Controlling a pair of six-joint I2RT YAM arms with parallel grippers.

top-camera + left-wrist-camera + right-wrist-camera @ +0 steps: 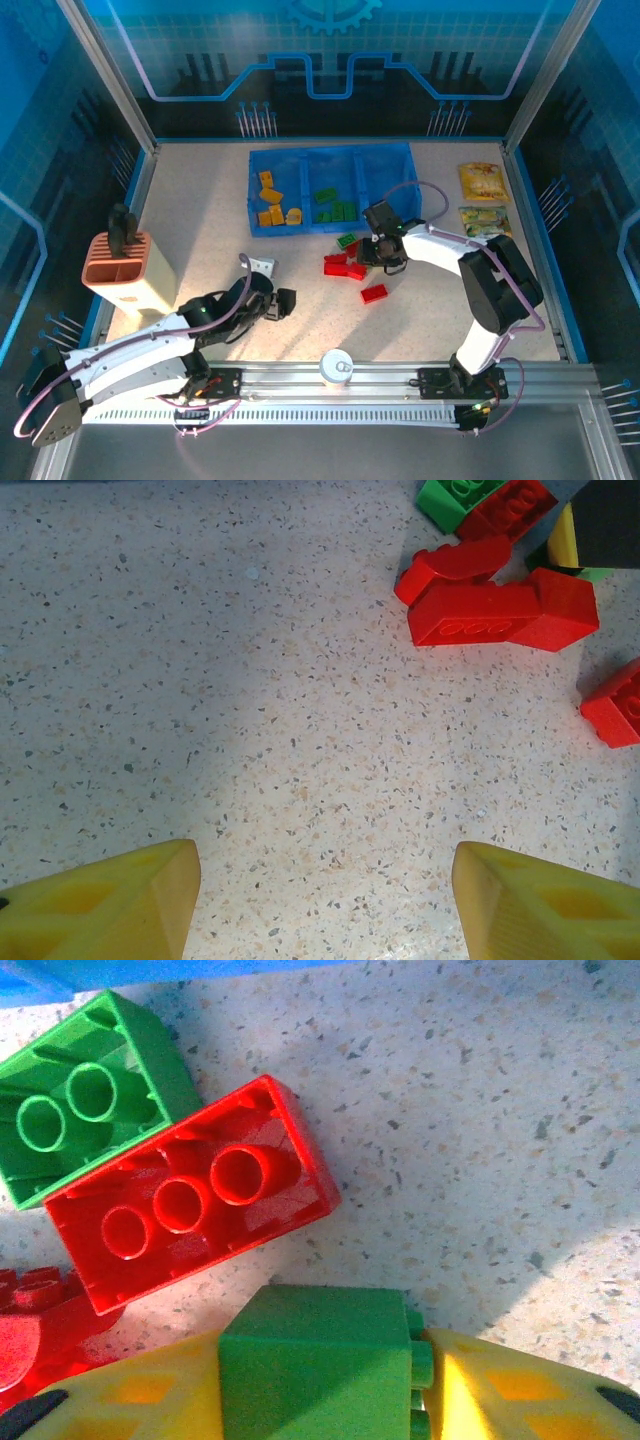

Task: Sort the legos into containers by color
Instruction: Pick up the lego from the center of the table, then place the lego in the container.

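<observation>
**Legos [350, 262]: green brick in hand, reds lying loose**

My right pincer [320, 1355] is pinching a green brick [312, 1335], both yellow fingers [130, 1395] pressing its sides. I am gripping it because it sits among the wrong colours. It is lying just beside an upturned red brick [190, 1200], which is touching a second green one [85, 1110]. My left pincer [322, 880] is hovering spread and empty over bare table [250, 710], standing clear of the red cluster [500, 610] so the two arms are not crowding each other.

The blue tray [330, 152] is sitting at the far side. Yellow bricks [272, 205] are filling its left compartment and green ones [335, 205] the middle.

- The held brick's lower part is running off the frame, so I cannot tell whether it is lifting off the table.
- The right compartment is looking bare, though a cable [415, 188] is crossing it.
- A red piece [40, 1325] at the corner is cut off.
</observation>
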